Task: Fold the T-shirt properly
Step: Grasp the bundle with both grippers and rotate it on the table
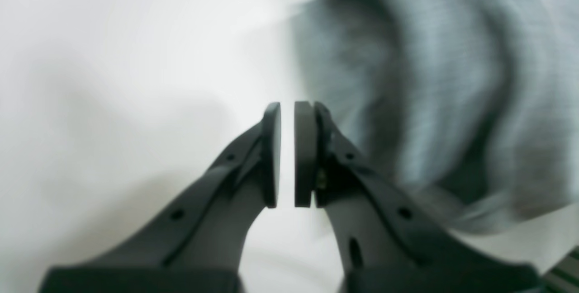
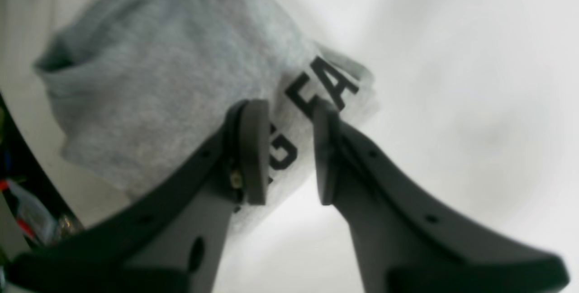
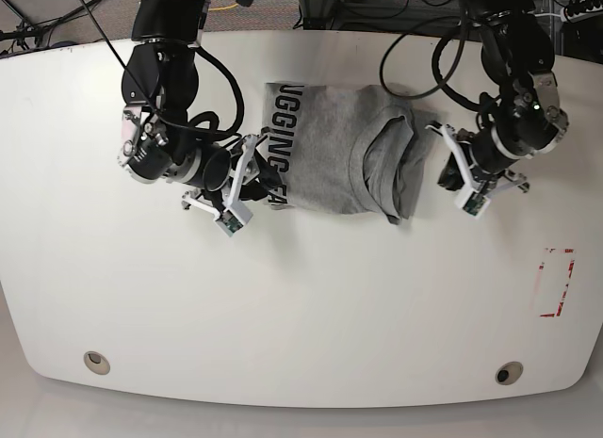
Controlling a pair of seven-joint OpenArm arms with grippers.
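Base view: we find the T-shirt (image 3: 344,151) lying folded into a compact grey block on the white table (image 3: 301,306), in the upper middle of the surface, with its black lettering running along the edge that faces the right gripper (image 3: 252,179). A narrower flap of cloth is doubled over on the side towards the left gripper (image 3: 450,170).

We note the right gripper at the lettered edge of the shirt. In the right wrist view its pads (image 2: 254,148) stand partly apart, with the printed letters of the T-shirt (image 2: 172,85) visible between and behind them; we cannot tell whether any cloth is caught between the pads.

We note the left gripper just beside the opposite end of the shirt. In the left wrist view the left gripper (image 1: 287,155) has its pads drawn together, a thin slit between them and nothing in it. The T-shirt (image 1: 443,94) appears blurred to one side of it, over white table (image 1: 113,80).
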